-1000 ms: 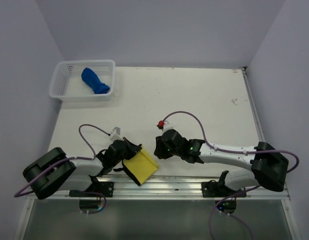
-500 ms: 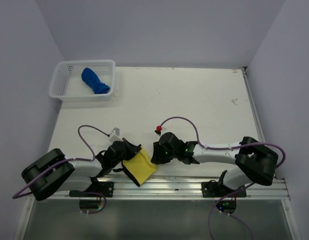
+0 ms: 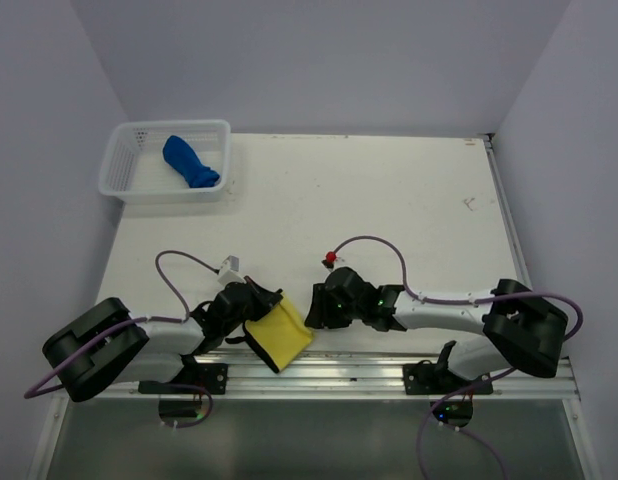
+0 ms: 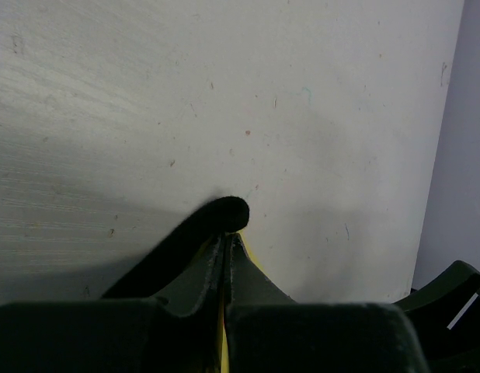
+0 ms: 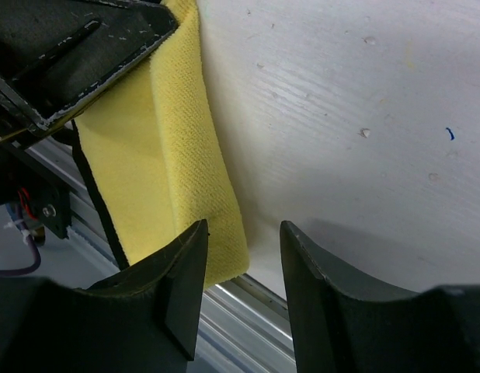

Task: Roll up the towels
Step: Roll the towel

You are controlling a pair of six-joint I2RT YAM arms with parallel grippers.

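The yellow towel (image 3: 280,337) with dark edging lies folded at the table's near edge, partly over the rail. My left gripper (image 3: 259,306) is shut on its upper left edge; in the left wrist view a yellow sliver (image 4: 223,342) shows between the closed fingers of the left gripper (image 4: 227,235). My right gripper (image 3: 314,306) is open right beside the towel's right edge. In the right wrist view the right gripper (image 5: 244,233) has one finger over the yellow towel (image 5: 162,148) at its near corner, pinching nothing. The blue towel (image 3: 190,162) lies bunched in the basket.
A white mesh basket (image 3: 120,152) stands at the back left corner. The metal rail (image 3: 369,368) runs along the near edge, with a drop beyond it. A purple cable (image 3: 379,243) arcs over the right arm. Walls close in on three sides.
The right gripper's jaws have spread wider beside the yellow towel, and the right arm has shifted slightly. The left gripper and the towel have stayed put.
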